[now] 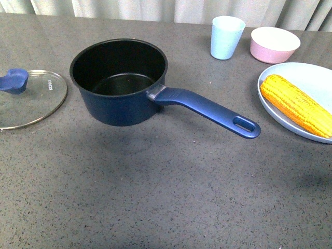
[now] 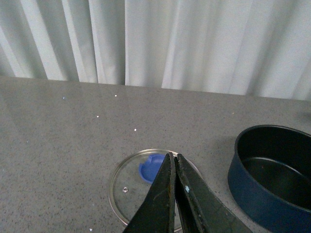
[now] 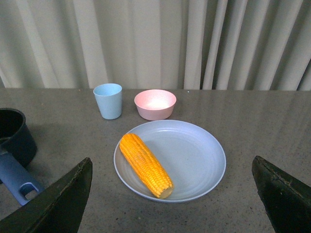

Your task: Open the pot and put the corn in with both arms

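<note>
The dark blue pot (image 1: 120, 83) stands open on the grey table, its long handle (image 1: 207, 109) pointing to the right. Its glass lid (image 1: 28, 98) with a blue knob (image 1: 14, 80) lies flat on the table left of the pot. The yellow corn (image 1: 296, 105) lies on a pale blue plate (image 1: 306, 78) at the right. Neither arm shows in the front view. My left gripper (image 2: 174, 158) is shut and empty, above the lid (image 2: 131, 187), with the pot (image 2: 272, 174) beside it. My right gripper (image 3: 172, 167) is open wide, above the corn (image 3: 145, 164) and plate (image 3: 194, 155).
A pale blue cup (image 1: 226, 37) and a pink bowl (image 1: 275, 44) stand at the back right, behind the plate. A white curtain hangs behind the table's far edge. The pot handle's end (image 3: 19, 182) shows at the edge of the right wrist view.
</note>
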Controlling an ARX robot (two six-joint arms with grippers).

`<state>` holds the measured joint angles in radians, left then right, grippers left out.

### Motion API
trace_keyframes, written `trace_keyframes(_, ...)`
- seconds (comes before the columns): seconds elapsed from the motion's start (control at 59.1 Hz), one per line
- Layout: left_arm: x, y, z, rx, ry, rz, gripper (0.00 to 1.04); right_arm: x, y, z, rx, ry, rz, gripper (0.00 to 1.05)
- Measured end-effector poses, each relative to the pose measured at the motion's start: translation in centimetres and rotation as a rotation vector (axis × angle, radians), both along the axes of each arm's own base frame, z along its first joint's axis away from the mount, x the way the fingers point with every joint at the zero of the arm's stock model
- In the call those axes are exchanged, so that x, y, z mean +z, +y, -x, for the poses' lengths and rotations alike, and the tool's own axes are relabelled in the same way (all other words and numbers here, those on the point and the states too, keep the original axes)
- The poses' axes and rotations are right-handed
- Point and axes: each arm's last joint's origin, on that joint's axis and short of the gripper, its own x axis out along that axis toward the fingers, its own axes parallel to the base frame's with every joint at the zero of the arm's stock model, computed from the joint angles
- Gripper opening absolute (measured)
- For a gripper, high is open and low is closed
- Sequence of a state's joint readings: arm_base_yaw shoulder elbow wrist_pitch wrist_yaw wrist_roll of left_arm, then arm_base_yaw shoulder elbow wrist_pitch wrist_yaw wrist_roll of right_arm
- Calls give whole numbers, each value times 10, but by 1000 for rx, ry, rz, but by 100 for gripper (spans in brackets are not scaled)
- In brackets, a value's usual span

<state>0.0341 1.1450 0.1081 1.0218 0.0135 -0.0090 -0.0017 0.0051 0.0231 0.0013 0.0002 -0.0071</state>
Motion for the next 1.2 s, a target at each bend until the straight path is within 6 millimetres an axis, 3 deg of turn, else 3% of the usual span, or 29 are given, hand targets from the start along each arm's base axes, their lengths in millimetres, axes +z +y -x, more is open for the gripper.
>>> trace_keyframes(0.457,2,-6,40,-18,-5,-1,2,0,0,0,0,0,0,96)
trace_keyframes(1.201,10,-6,67,-18,-31,-1,2,0,0,0,0,0,0,96)
